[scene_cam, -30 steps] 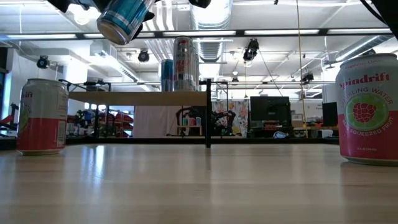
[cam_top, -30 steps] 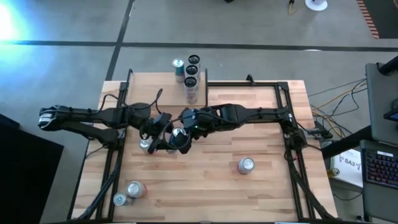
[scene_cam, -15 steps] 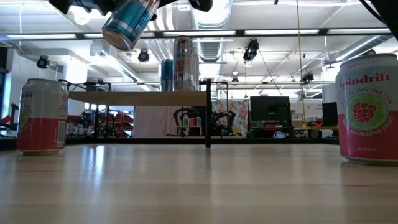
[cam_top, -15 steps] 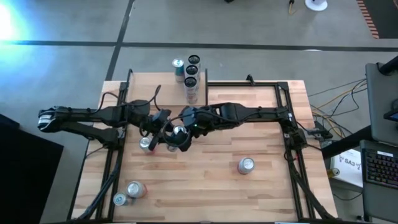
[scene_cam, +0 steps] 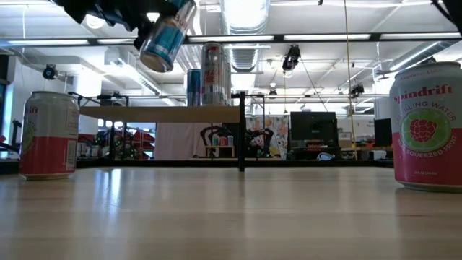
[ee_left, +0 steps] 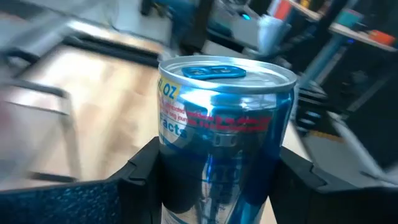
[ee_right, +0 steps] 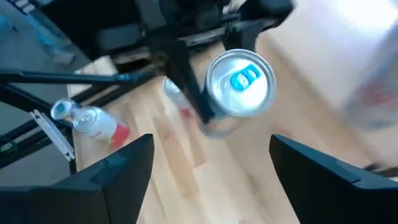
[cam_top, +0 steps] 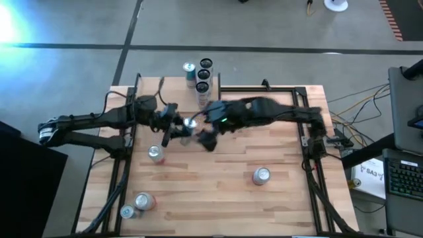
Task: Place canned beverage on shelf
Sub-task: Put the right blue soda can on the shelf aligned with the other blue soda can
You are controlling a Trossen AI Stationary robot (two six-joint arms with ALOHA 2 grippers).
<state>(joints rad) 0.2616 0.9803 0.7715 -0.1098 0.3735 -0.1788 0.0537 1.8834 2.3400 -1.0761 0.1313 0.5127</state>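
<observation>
Blue and silver, the slim aluminium beverage can point(ee_left: 221, 137) sits clamped between the dark jaws of the left gripper point(ee_left: 217, 186), its blue-tabbed lid facing away from the wrist; in the low view the same can point(scene_cam: 167, 36) hangs tilted in the air, well above the butcher-block desk point(scene_cam: 231, 217). From above, the left gripper point(cam_top: 173, 125) holds that can point(cam_top: 188, 123) just short of the shelf, on the desk side of it. The right gripper point(cam_top: 206, 137) is just beside the can, its jaws standing wide apart with nothing between them; its wrist view shows the can point(ee_right: 239, 84) ahead of the two spread dark fingers point(ee_right: 106, 180), not touching them. The shelf point(scene_cam: 162, 113), a light-wood board with thin dark upright end panels, stands at the far edge of the desk and already carries a row of tall slim cans point(cam_top: 203, 78). Nearer than the shelf, a pink-and-white can point(cam_top: 156, 153) stands below the left gripper, a white sparkling-water can with a raspberry label point(scene_cam: 427, 126) stands upright off to the right, and two more cans point(cam_top: 137, 205) stand near the front left corner.
</observation>
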